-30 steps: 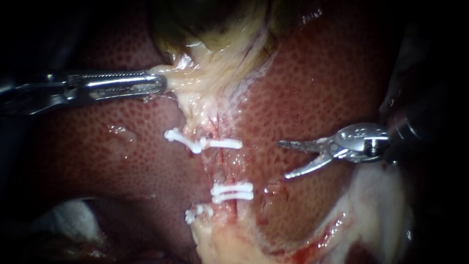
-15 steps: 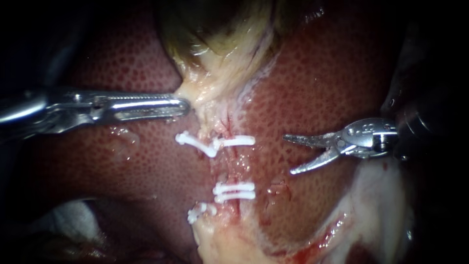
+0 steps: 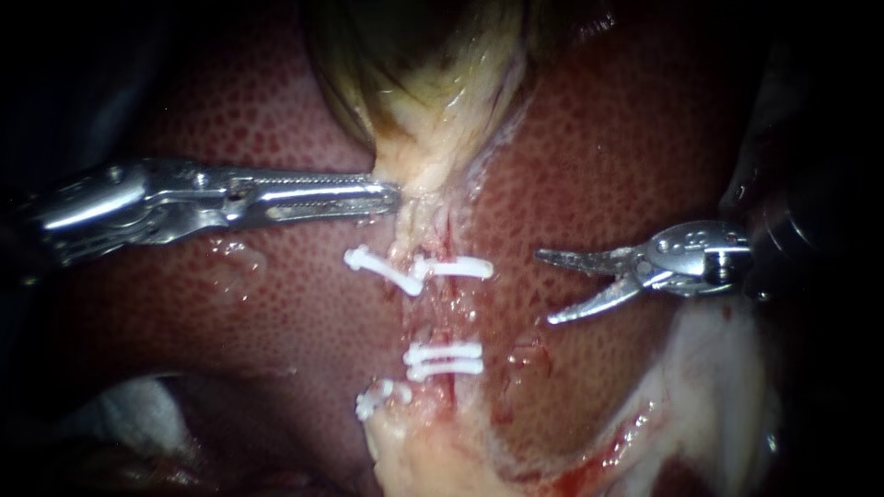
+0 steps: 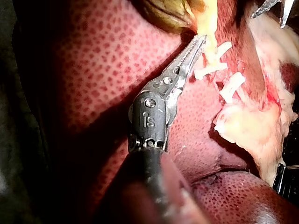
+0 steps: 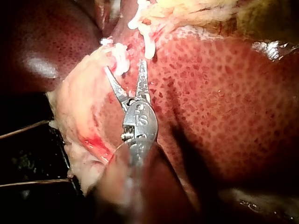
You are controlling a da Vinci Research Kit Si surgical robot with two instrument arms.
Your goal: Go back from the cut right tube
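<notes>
In the endoscope view my left instrument comes in from the left, its jaws shut on the pale neck of the gallbladder. The left wrist view shows those jaws together at the yellow tissue. White clips cross the tubes just below that grip, and more clips sit lower down. A raw red strip lies between the two sets. My right instrument hangs over the liver to the right of the clips. Its thin blades are open and apart from the tissue, as the right wrist view also shows.
Pale fatty tissue borders the liver at the lower right, under the right instrument's shaft. A white patch like gauze shows at the lower left. A pale lump lies below the lowest clip.
My left instrument has moved right and down with the gallbladder neck, so that tissue now hangs straighter. The upper clips shifted right with it. My right instrument drew slightly right and up, still open.
</notes>
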